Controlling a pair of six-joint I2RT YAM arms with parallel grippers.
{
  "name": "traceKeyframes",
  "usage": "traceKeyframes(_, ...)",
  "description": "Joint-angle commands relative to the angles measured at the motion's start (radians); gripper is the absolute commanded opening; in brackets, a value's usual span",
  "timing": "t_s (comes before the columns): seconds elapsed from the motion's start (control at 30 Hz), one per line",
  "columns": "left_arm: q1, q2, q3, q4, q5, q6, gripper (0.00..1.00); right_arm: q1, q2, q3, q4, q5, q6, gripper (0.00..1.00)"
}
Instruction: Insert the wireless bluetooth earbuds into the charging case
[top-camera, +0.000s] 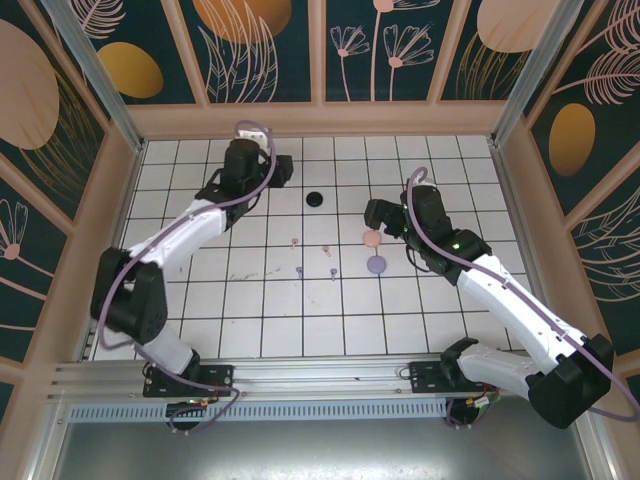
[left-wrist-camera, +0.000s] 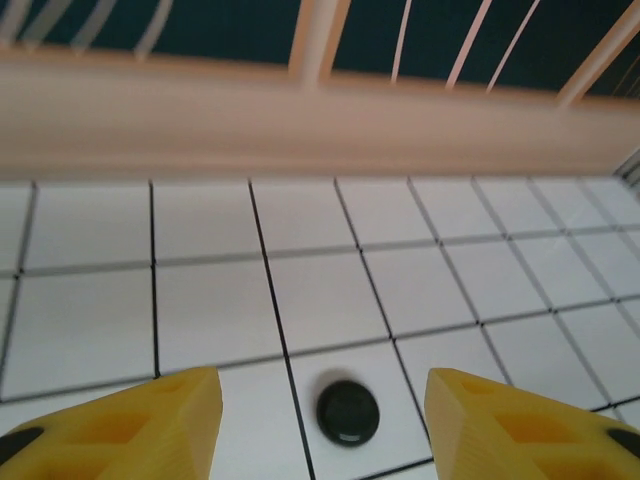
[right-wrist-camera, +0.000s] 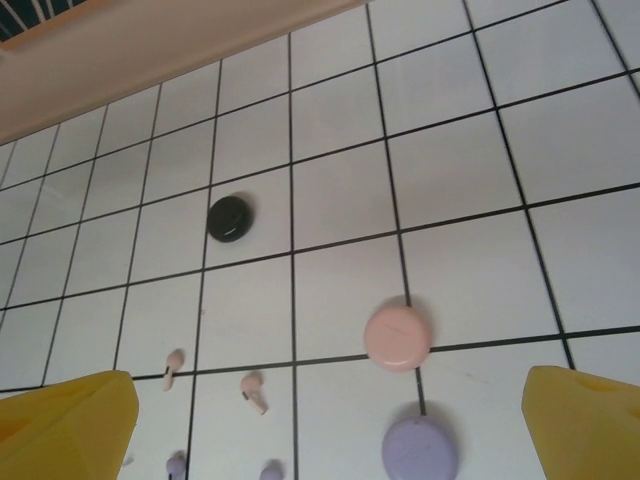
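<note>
Nearest the arm bases, the purple earbuds (top-camera: 299, 270) lie loose on the white grid table (top-camera: 450, 300), with the purple disc (top-camera: 376, 265) to their right. Just beyond them lie the pink earbuds (top-camera: 294, 241), well apart from each other and stems tilted; the pink disc (top-camera: 372, 239) sits close behind the purple one. The right gripper (right-wrist-camera: 328, 385) hovers beside these discs with its jaws spread wide and nothing between them. Farther back, the left gripper (left-wrist-camera: 322, 378) hangs behind and to the left of the black disc (left-wrist-camera: 347, 411), fingers apart and clear of it.
</note>
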Motion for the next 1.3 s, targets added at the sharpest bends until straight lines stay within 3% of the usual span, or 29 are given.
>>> traceKeyframes(0.0,0.001,-0.098,-0.06,0.11,-0.062,0.046,0.61,-0.007,-0.001,0.005,-0.017,0.1,-0.033,0.99)
traceKeyframes(0.17,0.001,-0.227,-0.131,0.187,-0.111,0.023,0.74,-0.006,-0.004,-0.004,0.0,0.161,-0.041,0.99)
traceKeyframes(0.33,0.001,-0.342,-0.226,0.286,-0.172,-0.014,0.99,-0.007,0.021,-0.001,-0.026,0.162,-0.027,0.99)
traceKeyframes(0.5,0.001,-0.416,-0.3,0.293,-0.27,-0.093,0.99,-0.01,0.066,-0.011,-0.041,0.098,-0.034,0.99)
traceKeyframes(0.67,0.001,-0.443,-0.317,0.231,-0.203,-0.03,0.99,-0.015,0.123,-0.03,-0.063,-0.047,-0.079,0.99)
traceKeyframes(0.87,0.001,-0.47,-0.339,0.167,-0.238,-0.038,0.99,-0.026,0.207,-0.103,-0.037,-0.143,-0.091,0.99)
traceKeyframes(0.97,0.001,-0.496,-0.372,0.178,-0.264,-0.094,0.99,-0.029,0.232,-0.167,0.029,-0.18,-0.088,0.99)
traceKeyframes(1.07,0.0,-0.513,-0.371,0.148,-0.205,-0.104,0.99,-0.029,0.262,-0.217,0.092,-0.198,-0.078,0.99)
traceKeyframes(1.27,0.0,-0.524,-0.398,0.14,-0.196,-0.183,0.99,-0.029,0.319,-0.255,0.175,-0.222,-0.077,0.99)
